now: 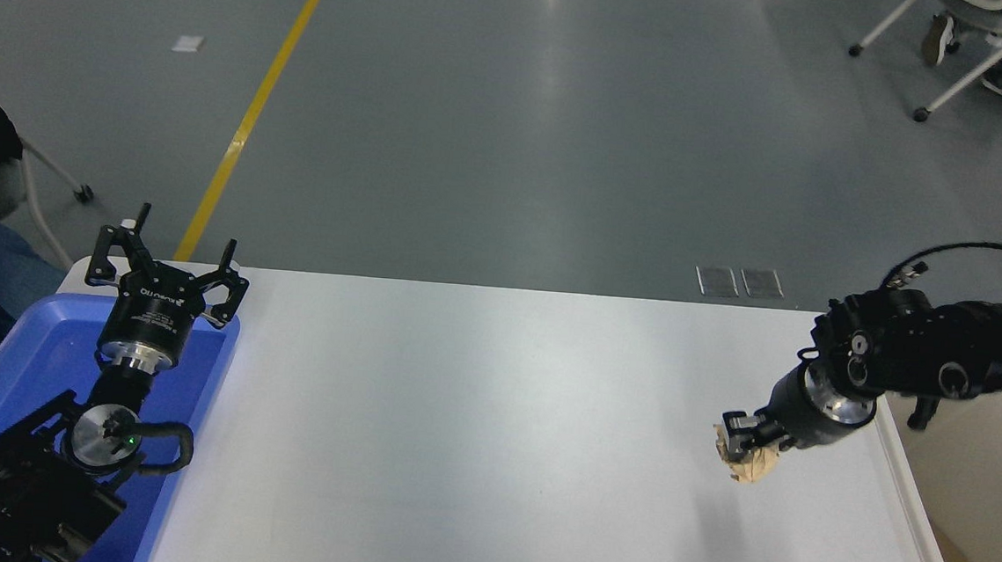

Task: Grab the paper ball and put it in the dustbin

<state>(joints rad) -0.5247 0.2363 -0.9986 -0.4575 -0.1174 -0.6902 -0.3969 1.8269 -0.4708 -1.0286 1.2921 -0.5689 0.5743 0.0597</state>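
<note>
My right gripper (747, 439) comes in from the right edge and is shut on the tan-brown paper ball (751, 463), which hangs below its fingers a little above the white table (472, 438), near the table's right side. The cream-white dustbin (917, 513) stands just right of the table's right edge, its rim close to the right arm; its inside shows at the lower right. My left gripper (169, 265) is parked at the lower left, open and empty, over the far end of the blue tray (38, 346).
A person in blue trousers sits at the left edge by a white chair leg (50, 166). A wheeled chair (975, 58) stands at the top right on the grey floor. A yellow floor line (252, 114) runs beyond the table.
</note>
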